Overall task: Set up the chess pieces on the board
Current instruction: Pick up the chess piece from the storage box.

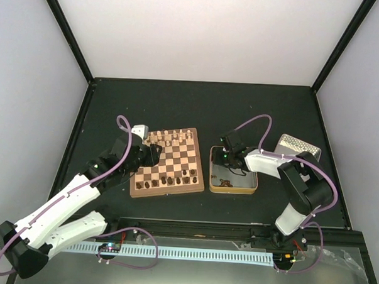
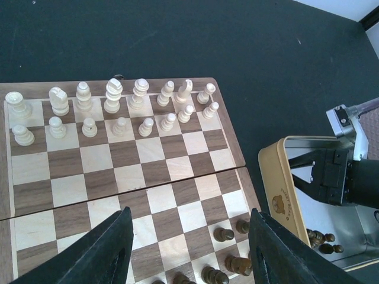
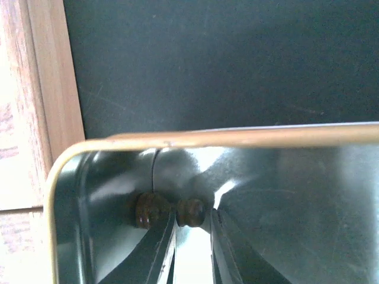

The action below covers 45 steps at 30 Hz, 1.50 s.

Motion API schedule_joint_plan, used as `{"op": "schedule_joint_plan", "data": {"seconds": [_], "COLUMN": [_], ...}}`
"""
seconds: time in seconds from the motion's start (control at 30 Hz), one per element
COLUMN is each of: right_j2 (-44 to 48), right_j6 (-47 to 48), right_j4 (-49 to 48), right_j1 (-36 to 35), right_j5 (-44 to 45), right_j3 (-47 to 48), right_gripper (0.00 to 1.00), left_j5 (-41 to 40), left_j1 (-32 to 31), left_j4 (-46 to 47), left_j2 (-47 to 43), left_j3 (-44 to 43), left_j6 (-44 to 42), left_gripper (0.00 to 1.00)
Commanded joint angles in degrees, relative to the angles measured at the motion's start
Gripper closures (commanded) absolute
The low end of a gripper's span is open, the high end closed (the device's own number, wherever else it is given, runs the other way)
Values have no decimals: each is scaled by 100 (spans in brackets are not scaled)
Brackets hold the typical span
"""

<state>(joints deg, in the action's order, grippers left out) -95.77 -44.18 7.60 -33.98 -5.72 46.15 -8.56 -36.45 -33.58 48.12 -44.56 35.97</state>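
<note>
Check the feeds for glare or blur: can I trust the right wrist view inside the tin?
Right wrist: glare streaks the mirror-like tin beside the dark chessman, the board edge is washed out, fingers soft. Left wrist: cream chessmen sharp, own fingers blurred. Top external: even light, pieces tiny.

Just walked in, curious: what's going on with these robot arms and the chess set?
The right arm reaches into the metal tin, jaws narrowly either side of a dark chess piece in its corner; grip unclear. The left arm hovers over the board, jaws open and empty. Cream pieces fill the far two rows; about ten dark pieces stand on the near side.
</note>
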Motion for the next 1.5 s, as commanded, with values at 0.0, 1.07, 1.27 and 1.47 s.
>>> {"op": "schedule_joint_plan", "data": {"seconds": [0.0,1.07,1.27,1.47], "right_j2": [-194,-474,-527,-241], "right_j6": [29,1632,1800,1855], "right_j4": [245,918,706,637], "right_j1": [31,31,23,7], "right_j5": [706,1635,1574,1356], "right_j3": [100,750,635,427], "right_gripper": [84,53,61,78], "left_j5": [73,139,152,178], "left_j1": [39,74,83,87], "left_j4": [176,250,269,308], "left_j2": [40,-57,-57,-31], "left_j3": [-256,-128,-103,-77], "left_j6": [-115,-222,-231,-230], "left_gripper": [45,45,45,45]}}
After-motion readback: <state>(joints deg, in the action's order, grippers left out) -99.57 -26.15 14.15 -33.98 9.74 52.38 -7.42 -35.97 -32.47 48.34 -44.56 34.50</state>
